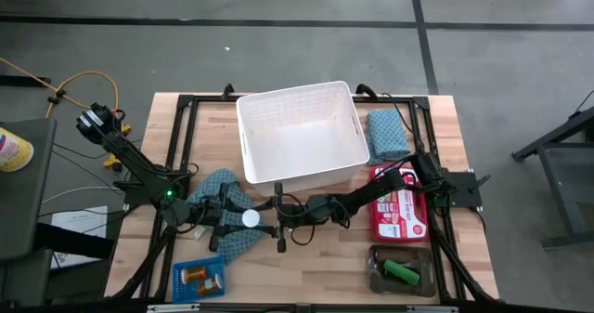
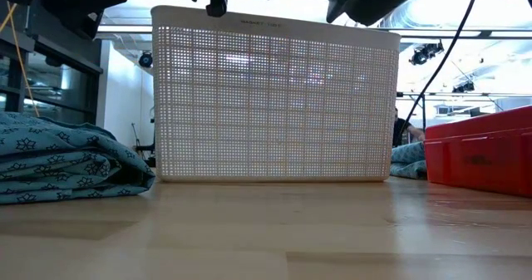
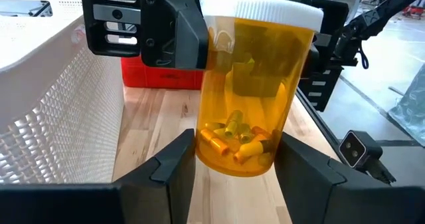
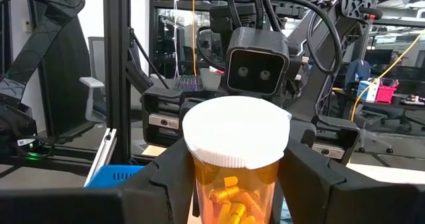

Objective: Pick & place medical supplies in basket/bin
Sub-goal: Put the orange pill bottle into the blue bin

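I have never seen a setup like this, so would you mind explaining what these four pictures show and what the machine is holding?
These are two dark robot arms at a wooden table. One picture looks down from above, one looks level across the tabletop, and two come from cameras on the arms' wrists. Both the left pincer and the right pincer grip one see-through orange pill bottle with a white cap, as if passing it over. On the table are a large white lattice plastic basket, two teal patterned cloths, a red case, a small blue mesh tray and a grey see-through tray.
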You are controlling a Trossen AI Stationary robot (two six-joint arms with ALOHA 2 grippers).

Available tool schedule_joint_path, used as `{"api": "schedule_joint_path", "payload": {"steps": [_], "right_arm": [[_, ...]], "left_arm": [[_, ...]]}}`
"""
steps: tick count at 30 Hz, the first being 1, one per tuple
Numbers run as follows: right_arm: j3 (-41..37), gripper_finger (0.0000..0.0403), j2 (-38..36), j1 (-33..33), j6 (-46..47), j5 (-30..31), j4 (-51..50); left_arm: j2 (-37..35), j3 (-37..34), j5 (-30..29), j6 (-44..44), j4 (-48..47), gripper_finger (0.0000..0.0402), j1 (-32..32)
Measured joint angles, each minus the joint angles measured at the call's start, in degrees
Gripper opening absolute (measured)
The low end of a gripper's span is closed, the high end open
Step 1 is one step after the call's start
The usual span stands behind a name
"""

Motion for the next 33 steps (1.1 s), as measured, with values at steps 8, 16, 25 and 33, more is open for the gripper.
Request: {"api": "schedule_joint_path", "payload": {"steps": [8,16,25,33], "right_arm": [[0.0,0.0187,0.0,0.0,1.4,0.0,0.0],[0.0,0.0233,0.0,0.0,4.0,-0.1,-0.2],[0.0,0.0265,0.0,0.0,3.7,1.4,-0.2],[0.0,0.0274,-1.1,0.1,3.6,1.5,-7.2]], "left_arm": [[0.0,0.0,0.1,-0.3,0.1,0.0168,0.0],[0.0,0.0,-0.1,0.2,1.4,0.0168,0.0],[0.0,0.0,-0.1,0.2,1.4,0.0168,0.0],[0.0,0.0,-0.1,0.2,1.3,0.0168,-2.1]]}}
